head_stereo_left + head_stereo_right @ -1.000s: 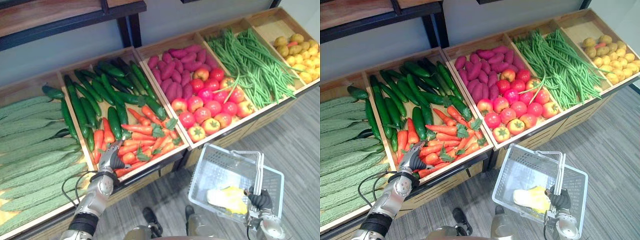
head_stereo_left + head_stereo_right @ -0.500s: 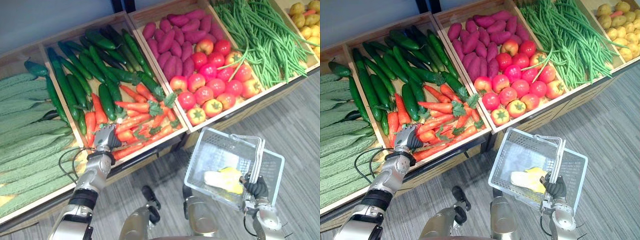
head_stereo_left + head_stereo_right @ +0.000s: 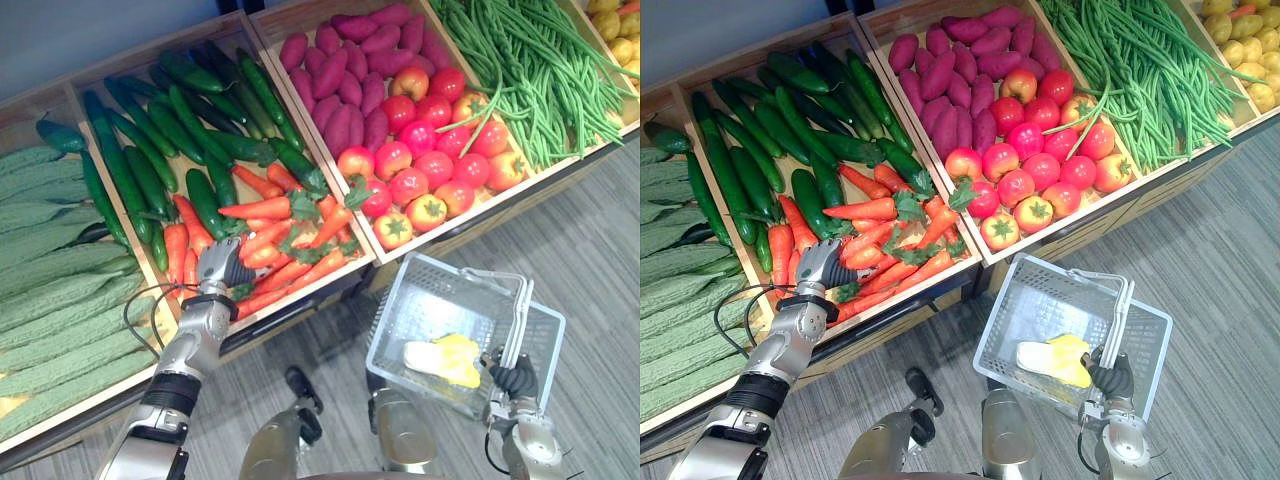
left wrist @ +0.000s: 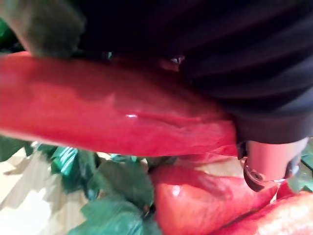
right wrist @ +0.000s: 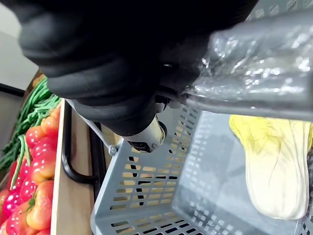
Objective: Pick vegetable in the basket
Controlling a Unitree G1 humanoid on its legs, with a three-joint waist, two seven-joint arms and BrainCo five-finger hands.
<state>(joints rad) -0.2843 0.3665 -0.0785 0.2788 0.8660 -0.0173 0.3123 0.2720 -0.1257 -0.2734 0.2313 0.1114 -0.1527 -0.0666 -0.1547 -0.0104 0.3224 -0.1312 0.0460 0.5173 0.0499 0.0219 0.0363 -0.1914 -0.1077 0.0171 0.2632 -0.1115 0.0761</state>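
Observation:
My left hand (image 3: 217, 266) rests in the carrot bin, its fingers curled down round an orange carrot (image 4: 112, 117) that lies against the palm. More carrots (image 3: 295, 268) with green tops lie around it. Down at the right, my right hand (image 3: 517, 380) is shut on the plastic-wrapped handle (image 5: 264, 73) of a grey mesh basket (image 3: 440, 295) held above the floor. A pale yellow cabbage (image 3: 445, 360) lies inside the basket.
Wooden bins run along the stand: ridged green gourds (image 3: 50, 300) at the left, cucumbers (image 3: 150, 150), purple sweet potatoes (image 3: 345, 80), red tomatoes (image 3: 430, 160), green beans (image 3: 530, 70), yellow produce (image 3: 622, 20) at the far right. Grey plank floor (image 3: 590, 250) lies below.
The camera has tipped down and shifted. My left hand's fingers have gone from straight to curled on a carrot. The right hand still holds the basket handle.

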